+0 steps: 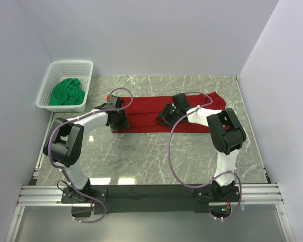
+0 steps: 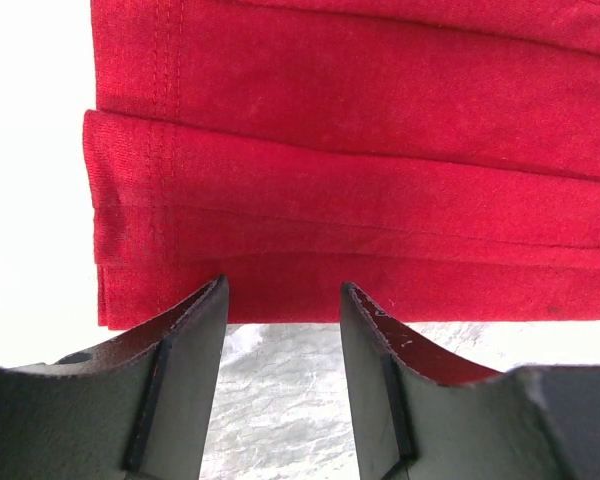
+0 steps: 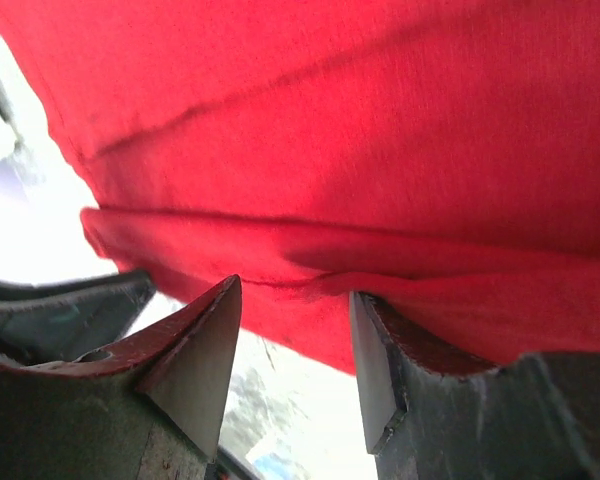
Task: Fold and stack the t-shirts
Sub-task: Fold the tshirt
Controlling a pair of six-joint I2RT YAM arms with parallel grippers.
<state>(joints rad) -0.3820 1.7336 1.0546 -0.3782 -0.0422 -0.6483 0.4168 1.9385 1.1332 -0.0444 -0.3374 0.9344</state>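
The deep red t-shirt [image 1: 144,113] lies folded into a long band across the middle of the marble table. My left gripper [image 1: 120,121] is at its left end, low over the near edge. In the left wrist view this gripper [image 2: 282,290] is open, with bare marble between its fingers and the shirt's layered edge [image 2: 380,150] just past the tips. My right gripper [image 1: 164,117] is at the middle of the band. In the right wrist view it [image 3: 295,295] is open and the red cloth [image 3: 380,130] is just beyond its tips. The bright green t-shirt [image 1: 66,92] lies bunched in the basket.
The white lattice basket [image 1: 73,62] stands at the far left corner against the wall. Grey marble tabletop [image 1: 141,156] stretches between the shirt and the arm bases. White walls close in the table on the left, back and right.
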